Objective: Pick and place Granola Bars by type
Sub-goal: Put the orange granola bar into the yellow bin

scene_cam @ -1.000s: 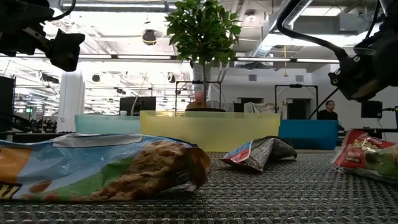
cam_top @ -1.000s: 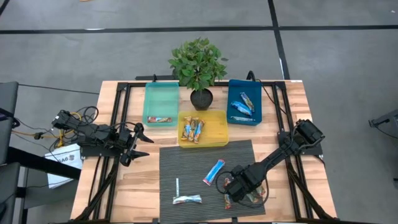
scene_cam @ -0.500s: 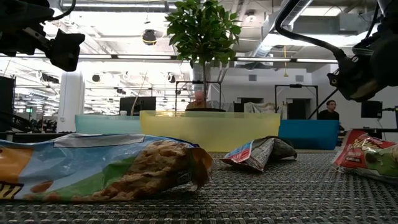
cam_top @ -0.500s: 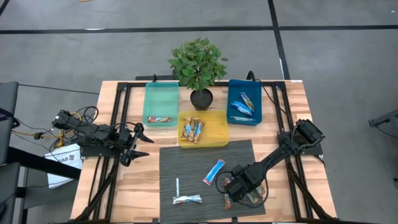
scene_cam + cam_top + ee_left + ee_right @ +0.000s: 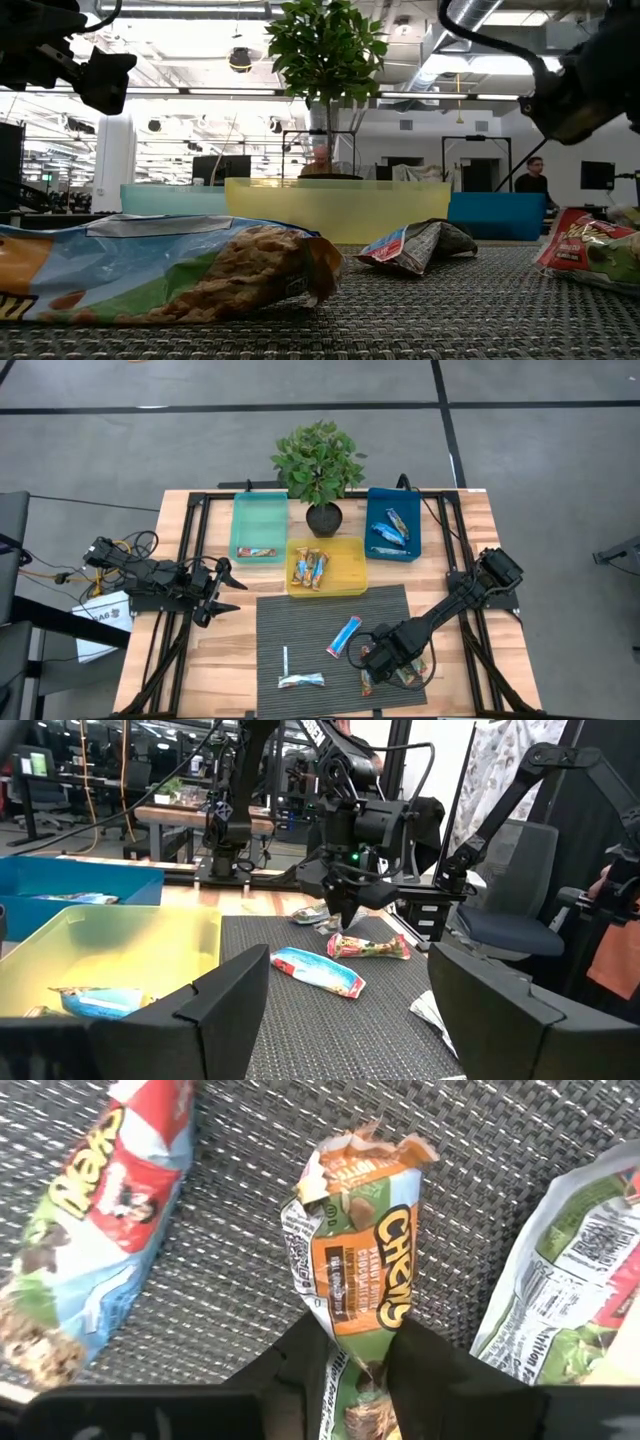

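My right gripper [image 5: 350, 1365] is over the dark mat's right part [image 5: 370, 658], shut on a green-orange granola bar [image 5: 360, 1280]. A blue-red bar [image 5: 90, 1230] lies flat on one side of it, a green-red bar [image 5: 570, 1280] on the other. Another bar [image 5: 301, 680] lies near the mat's near edge, next to a thin white stick [image 5: 285, 660]. My left gripper [image 5: 225, 588] waits open at the table's left side, above the wood. My right gripper pinches the green-orange bar around its middle, a finger [image 5: 300, 1370] on each long edge. The fingers come from above, pointing down. The bar's crimped far end [image 5: 365, 1150] reaches away over the mat; I cannot tell whether it is lifted clear.
At the table's far side stand a teal bin [image 5: 258, 520] with one bar, a yellow bin [image 5: 350, 570] with several bars and a blue bin [image 5: 378, 510] with several bars. A potted plant [image 5: 320, 465] stands behind the yellow bin. Bare wood shows left and right of the mat.
In the low view my right gripper has moved up a little. The bars on the mat lie as before.
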Robot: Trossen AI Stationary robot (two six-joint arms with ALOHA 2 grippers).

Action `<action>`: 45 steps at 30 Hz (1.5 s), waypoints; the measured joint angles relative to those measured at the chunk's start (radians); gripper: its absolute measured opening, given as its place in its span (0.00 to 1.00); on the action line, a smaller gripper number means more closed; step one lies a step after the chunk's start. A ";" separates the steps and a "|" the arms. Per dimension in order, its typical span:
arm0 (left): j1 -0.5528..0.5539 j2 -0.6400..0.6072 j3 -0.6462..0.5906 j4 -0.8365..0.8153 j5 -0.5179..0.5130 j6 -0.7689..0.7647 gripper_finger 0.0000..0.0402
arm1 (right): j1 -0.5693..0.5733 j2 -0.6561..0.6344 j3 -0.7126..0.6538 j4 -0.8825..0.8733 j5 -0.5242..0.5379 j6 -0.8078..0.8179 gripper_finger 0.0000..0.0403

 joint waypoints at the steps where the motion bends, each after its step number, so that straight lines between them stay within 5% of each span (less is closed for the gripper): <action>1: 0.000 0.000 0.000 0.000 0.000 -0.003 0.66 | 0.000 -0.005 0.000 0.000 0.001 0.000 0.20; 8: 0.000 0.000 0.000 0.000 0.000 -0.004 0.66 | -0.004 -0.087 0.000 0.004 0.081 0.000 0.20; 29: 0.000 0.000 0.000 0.000 0.000 -0.003 0.66 | -0.124 -0.473 0.000 0.055 0.602 -0.073 0.20; 45: 0.000 0.000 0.000 0.000 0.000 0.000 0.66 | -0.231 -0.553 0.000 0.315 0.621 -0.446 0.20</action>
